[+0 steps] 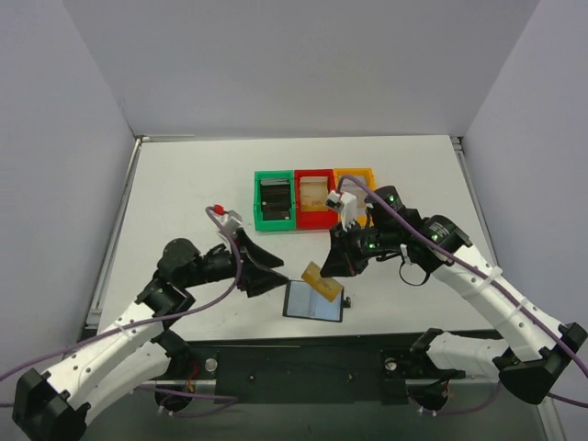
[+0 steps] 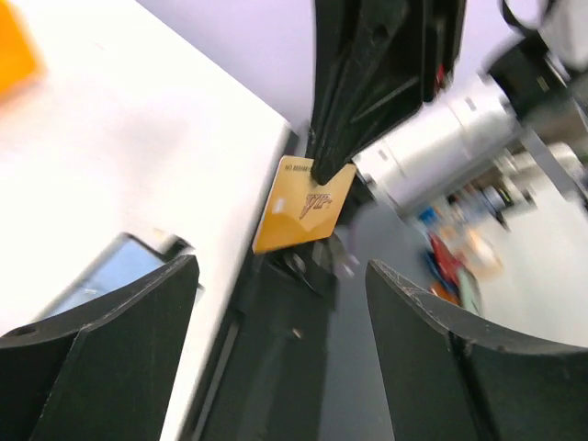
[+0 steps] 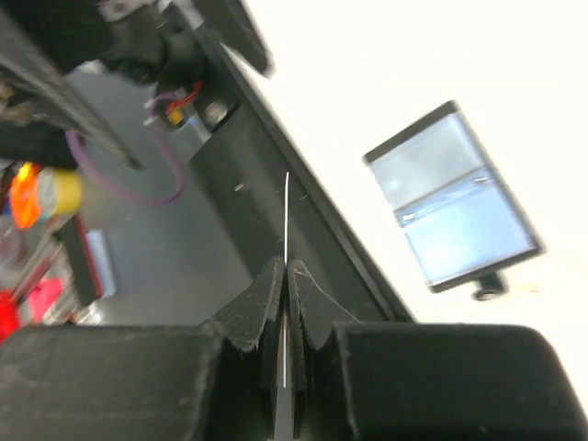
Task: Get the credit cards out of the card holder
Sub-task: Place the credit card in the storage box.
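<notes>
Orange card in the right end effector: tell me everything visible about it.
The card is thin and flat, orange-tan plastic by its look, with small dark print and a logo on one face. It hangs tilted in the air, pinched at one edge by the shut right end effector; nothing else touches it. From above it sits over the far edge of the open card holder.

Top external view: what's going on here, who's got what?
The right hand is shut on one tan credit card, gripping it by one edge and holding it in the air close to the card holder. The card holder lies open on the table near the front edge, its grey-blue pockets facing up. The left hand is open and empty, right beside the card. The green, red and yellow bins sit further back.
</notes>
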Motion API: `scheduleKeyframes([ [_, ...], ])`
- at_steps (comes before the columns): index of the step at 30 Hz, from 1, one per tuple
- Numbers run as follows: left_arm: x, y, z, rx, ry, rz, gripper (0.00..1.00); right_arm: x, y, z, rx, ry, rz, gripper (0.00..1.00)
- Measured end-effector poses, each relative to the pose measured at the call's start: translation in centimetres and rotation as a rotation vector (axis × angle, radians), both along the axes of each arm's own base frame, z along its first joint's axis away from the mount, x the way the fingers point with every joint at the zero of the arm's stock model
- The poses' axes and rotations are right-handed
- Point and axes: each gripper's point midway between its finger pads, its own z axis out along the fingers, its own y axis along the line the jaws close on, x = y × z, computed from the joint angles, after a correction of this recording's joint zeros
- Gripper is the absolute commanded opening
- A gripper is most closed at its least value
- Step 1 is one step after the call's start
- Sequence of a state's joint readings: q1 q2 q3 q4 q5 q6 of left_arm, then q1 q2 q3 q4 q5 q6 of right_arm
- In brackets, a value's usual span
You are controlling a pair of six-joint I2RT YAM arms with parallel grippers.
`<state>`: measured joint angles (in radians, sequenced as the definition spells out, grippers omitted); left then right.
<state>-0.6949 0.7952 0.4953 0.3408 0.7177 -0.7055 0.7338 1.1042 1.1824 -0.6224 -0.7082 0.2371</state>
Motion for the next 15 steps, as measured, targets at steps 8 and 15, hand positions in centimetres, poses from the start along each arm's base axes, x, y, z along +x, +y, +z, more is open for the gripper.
scheduleKeyframes([
  [8, 4.2, 4.7, 3.6, -0.046, -0.080, 0.332, 0.84, 9.6, -0.1, 1.7, -0.178, -0.199, -0.219, 0.00],
  [15, 4.9, 5.5, 1.0, 0.006, -0.015, 0.400, 0.84, 14.1, 1.3, 0.0, -0.267, -0.231, -0.235, 0.00],
])
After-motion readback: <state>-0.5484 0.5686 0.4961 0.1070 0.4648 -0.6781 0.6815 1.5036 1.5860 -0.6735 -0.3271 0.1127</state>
